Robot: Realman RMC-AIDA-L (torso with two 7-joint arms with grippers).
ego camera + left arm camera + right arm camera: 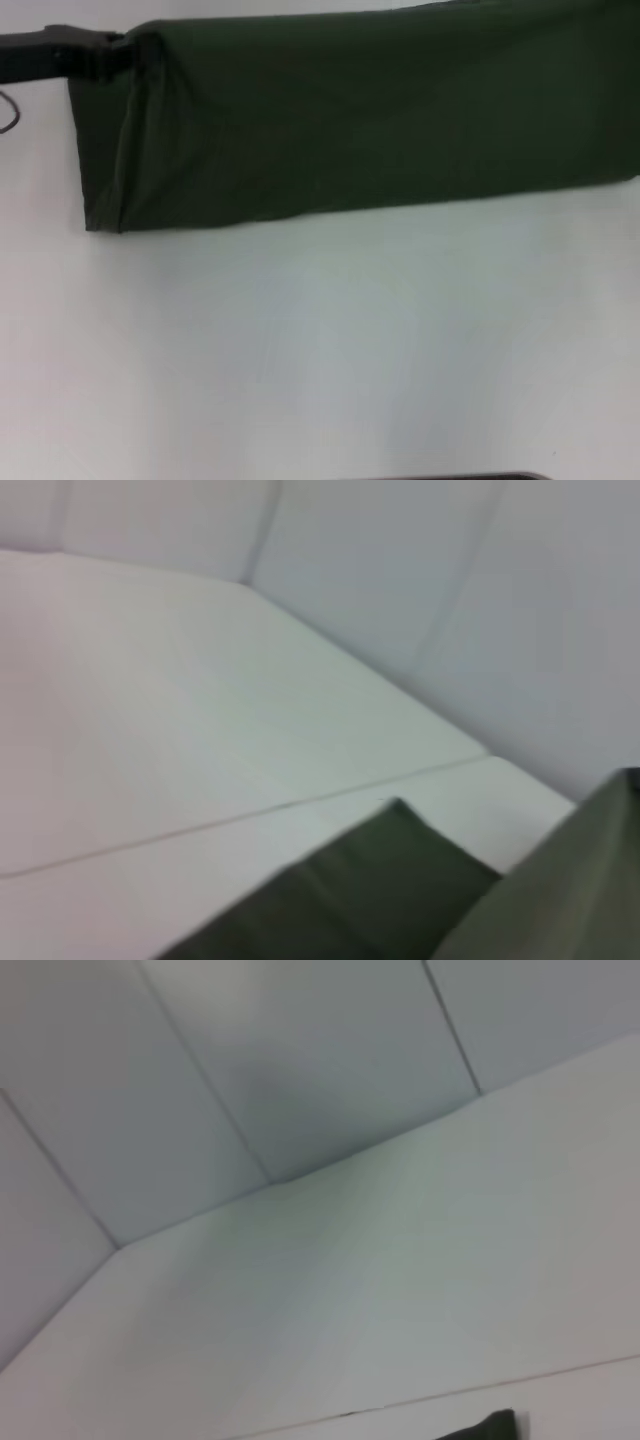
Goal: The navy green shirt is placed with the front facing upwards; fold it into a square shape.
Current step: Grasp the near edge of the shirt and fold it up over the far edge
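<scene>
The navy green shirt (380, 120) stretches as a long dark olive band across the far side of the white table (320, 340); no lettering or collar shows. My left gripper (125, 52) reaches in from the far left and is shut on the shirt's upper left corner, which hangs in a raised fold below it. In the left wrist view the shirt (370, 890) fills the lower part, with a nearer fold of it close to the camera. A small dark tip of my right gripper shows in the right wrist view. My right gripper is not seen in the head view.
The white table has a thin seam line (250, 815) and is bounded by pale wall panels (300, 1060). A thin dark cable (8, 110) loops at the far left edge. A dark strip (450, 476) lies at the near edge.
</scene>
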